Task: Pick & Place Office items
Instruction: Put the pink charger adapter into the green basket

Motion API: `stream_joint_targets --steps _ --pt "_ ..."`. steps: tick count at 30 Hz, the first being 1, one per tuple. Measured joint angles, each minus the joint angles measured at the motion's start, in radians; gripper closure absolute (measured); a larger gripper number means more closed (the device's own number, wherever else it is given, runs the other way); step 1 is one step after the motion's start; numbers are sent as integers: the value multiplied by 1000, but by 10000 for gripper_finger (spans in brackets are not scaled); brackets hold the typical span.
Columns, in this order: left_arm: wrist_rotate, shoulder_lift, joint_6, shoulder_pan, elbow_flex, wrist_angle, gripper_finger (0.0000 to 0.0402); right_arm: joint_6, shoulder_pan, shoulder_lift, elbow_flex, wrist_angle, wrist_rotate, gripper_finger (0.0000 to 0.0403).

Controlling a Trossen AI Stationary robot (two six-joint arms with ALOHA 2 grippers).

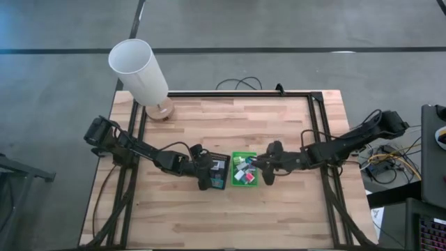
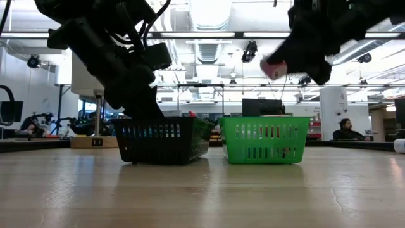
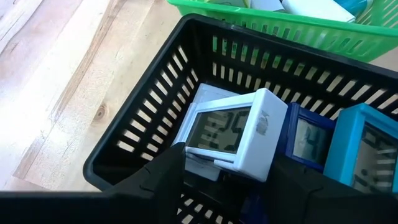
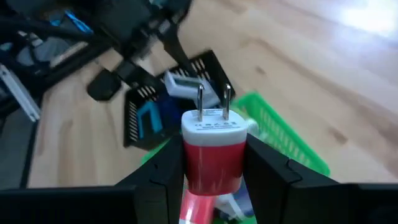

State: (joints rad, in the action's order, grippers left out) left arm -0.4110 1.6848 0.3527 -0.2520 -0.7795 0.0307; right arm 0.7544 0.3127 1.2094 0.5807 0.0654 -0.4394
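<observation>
Mid-transfer on the right side, by the look of it: right gripper [image 4: 214,163] clamped on a red-and-white plug adapter [image 4: 213,148], prongs pointing away from the wrist, held in the air above the green basket [image 2: 264,138]; left gripper [image 3: 227,171] down inside the black basket [image 3: 134,134], fingers part open around the lower edge of a white digital clock [image 3: 231,132] that sits tilted against the basket wall. Beside that clock, still in the black basket, a dark-blue clock [image 3: 306,137] and a teal clock [image 3: 367,146]. In the green basket, several more small items in white, pink and teal, too small in the overhead view to name. Next move for the right side probably a choice between lowering the adapter into a basket and carrying it across; direction not readable from here, so clearance over the basket rims the main concern either way. For the left, an empty-handed retreat needed, leaving the white clock in the basket, without dragging its blue neighbour or tipping the light basket. Left arm reaching in low from the table's left edge, wrist pitched steeply down into the basket; right arm stretched in from the right edge, wrist raised, gripper just above basket height. Baskets side by side near the table's middle, white lamp [image 1: 141,74] well apart at the far left corner.
</observation>
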Motion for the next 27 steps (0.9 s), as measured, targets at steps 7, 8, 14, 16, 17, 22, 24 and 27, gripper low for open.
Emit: stream_joint_targets --steps 7,8,14,16,17,22,24,27 --pt "0 -5 -114 0 -7 -25 213 -15 0 135 -19 143 77 280" --pt "1 -10 -138 -1 -17 -27 213 -29 0 161 -3 156 80 280" --pt "25 -85 -219 -34 -72 10 213 -110 -1 287 142 123 91 280" --pt "26 -119 -219 -52 -69 33 213 -131 -1 321 193 100 110 280" --pt "26 -137 -219 -61 -68 32 213 -133 -1 333 214 85 119 280" --pt "23 -213 -185 -102 -55 110 213 -129 -2 384 304 -78 123 280" --pt "22 -243 -178 -114 -48 120 213 -118 -5 391 331 -141 126 280" --pt "22 -285 -162 -129 -28 128 213 -93 -13 406 354 -211 130 280"
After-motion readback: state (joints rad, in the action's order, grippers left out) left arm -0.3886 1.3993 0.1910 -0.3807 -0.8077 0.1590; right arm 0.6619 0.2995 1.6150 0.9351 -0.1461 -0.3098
